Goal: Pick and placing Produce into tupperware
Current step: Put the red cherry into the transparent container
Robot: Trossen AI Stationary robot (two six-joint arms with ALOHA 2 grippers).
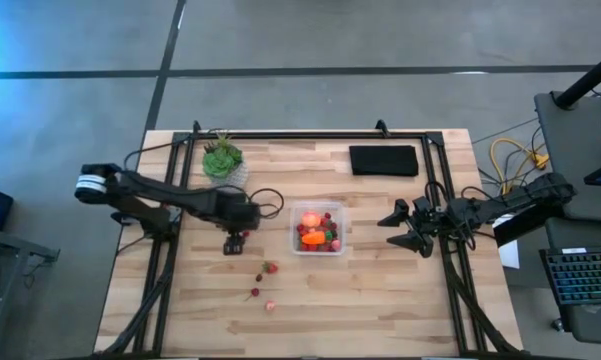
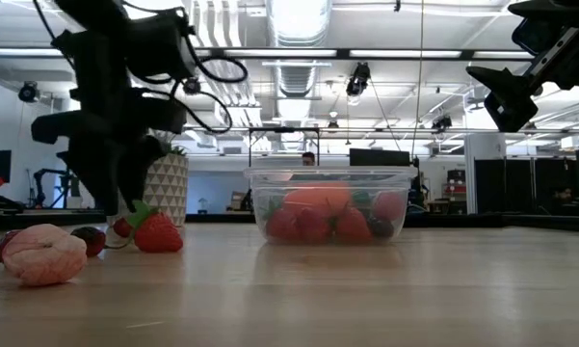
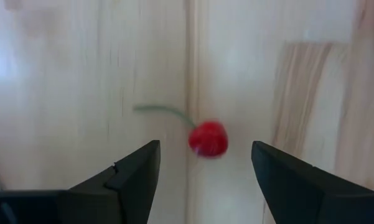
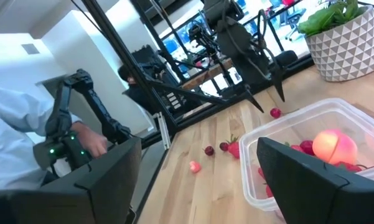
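Left gripper [image 1: 236, 243] hangs fingers-down over the wooden table [image 1: 380, 310], just left of the tupperware [image 1: 317, 229]; its wrist view shows the fingers spread wide with a single red cherry [image 3: 208, 138] on a green stem lying on the boards between them, untouched — the high view shows this piece as a small red spot beside the gripper. Right gripper [image 1: 406, 226] waits to the right of the tupperware, fingers parted, holding nothing.

Tupperware holds a pale orange-pink round fruit [image 1: 310, 219], an orange carrot-like piece [image 1: 314, 238] and several red berries; from the low view only red and orange shapes show through the wall, the carrot indistinct.

Loose produce near the left gripper: a strawberry [image 2: 157, 231] and a pink piece [image 2: 44, 254], both sharp only in the low view. The potted plant [image 1: 223, 158] and black pad [image 1: 384, 160] sit beyond.
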